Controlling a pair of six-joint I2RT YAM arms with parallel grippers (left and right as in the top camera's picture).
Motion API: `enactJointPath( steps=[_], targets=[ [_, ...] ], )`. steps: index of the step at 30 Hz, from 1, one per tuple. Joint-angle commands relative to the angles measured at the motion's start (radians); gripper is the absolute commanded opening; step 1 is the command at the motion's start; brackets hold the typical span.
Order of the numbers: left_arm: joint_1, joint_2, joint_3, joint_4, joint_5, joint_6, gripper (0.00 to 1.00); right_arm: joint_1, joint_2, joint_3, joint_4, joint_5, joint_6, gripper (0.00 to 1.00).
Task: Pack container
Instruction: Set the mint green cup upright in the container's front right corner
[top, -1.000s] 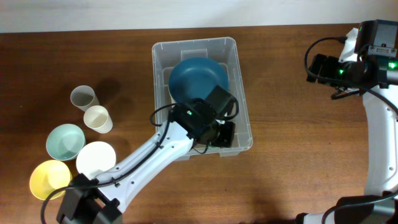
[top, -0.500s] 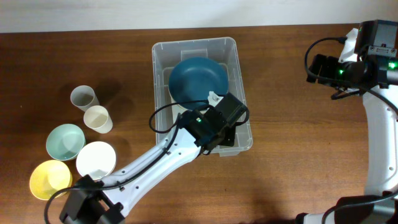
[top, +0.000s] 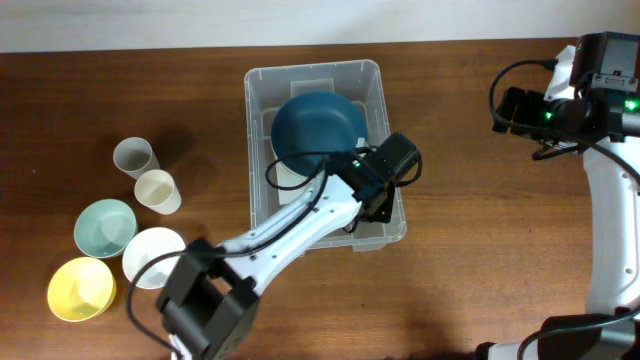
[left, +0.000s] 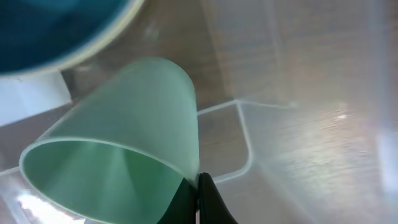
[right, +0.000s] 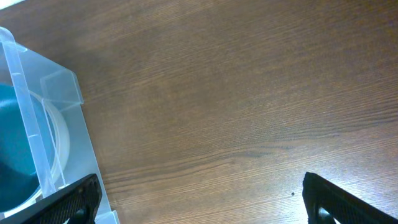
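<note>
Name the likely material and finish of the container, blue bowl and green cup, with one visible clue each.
Container: clear glossy plastic; the table's grain shows through its walls. Blue bowl: smooth, softly shiny; plastic or glazed ceramic, cannot tell. Green cup: likely thin translucent plastic, matte; light passes through its wall.

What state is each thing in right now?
bin: holds a blue bowl.
green cup: roughly upright, gripped inside the bin.
left end effector: shut on the green cup.
right end effector: open, empty.
grey cup, cream cup: upright, empty.
mint bowl, white bowl, yellow bowl: empty.
</note>
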Motion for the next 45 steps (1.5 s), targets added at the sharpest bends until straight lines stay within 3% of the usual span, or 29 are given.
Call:
enactJointPath(
  steps=[1,8,19,29,31,32,33,45],
  targets=[
    [-0.001,0.042,0.018,-0.006,0.03,0.019,0.01,0.002,0.004,-0.004,0.0,-0.003,0.008,0.99],
    [-0.013,0.049,0.018,-0.01,0.076,0.038,0.05,0.002,0.004,-0.004,0.0,-0.003,0.008,0.99],
    [-0.019,0.049,0.161,-0.12,0.08,0.083,0.05,0.002,0.004,-0.004,0.0,-0.003,0.008,0.99],
    [-0.031,0.049,0.167,-0.14,0.113,0.083,0.06,0.002,0.004,-0.004,0.0,-0.003,0.008,0.99],
    [-0.03,0.049,0.167,-0.144,0.113,0.083,0.1,0.002,0.004,-0.004,0.0,-0.003,0.008,0.99],
    [-0.03,0.049,0.167,-0.148,0.114,0.083,0.22,0.002,0.004,-0.004,0.0,-0.003,0.008,0.99],
    [-0.031,0.049,0.167,-0.153,0.114,0.083,0.27,0.002,0.004,-0.004,0.0,-0.003,0.008,0.99],
    [-0.029,0.048,0.175,-0.16,0.055,0.083,0.28,0.002,0.004,-0.004,0.0,-0.003,0.008,0.99]
  ],
)
